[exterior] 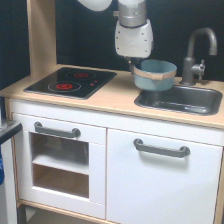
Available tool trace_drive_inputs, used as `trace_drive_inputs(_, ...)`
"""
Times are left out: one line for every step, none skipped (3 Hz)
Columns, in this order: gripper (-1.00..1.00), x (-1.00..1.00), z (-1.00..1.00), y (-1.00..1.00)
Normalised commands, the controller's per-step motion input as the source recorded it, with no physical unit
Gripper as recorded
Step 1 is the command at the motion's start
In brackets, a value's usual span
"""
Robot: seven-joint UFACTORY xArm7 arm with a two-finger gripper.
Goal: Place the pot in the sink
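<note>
Above the back-left corner of the sink (200,102), as the exterior view sees it, the pot (155,74) is hanging clear of the wooden counter (117,95), its tan rim band tilting slightly. The gripper (136,64) is reaching down from the white arm (133,35) and pinching the pot at its far-left rim. Beside the basin the grey tap (197,52) is standing upright, and the black hob (70,82) is lying well apart toward the view's left.
</note>
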Motion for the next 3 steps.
trace_drive_inputs(-1.0, 0.96, -0.9, 0.39)
trace_drive_inputs(-0.96, 0.42, -0.78, 0.23)
trace_drive_inputs(-0.33, 0.01, -0.43, 0.14)
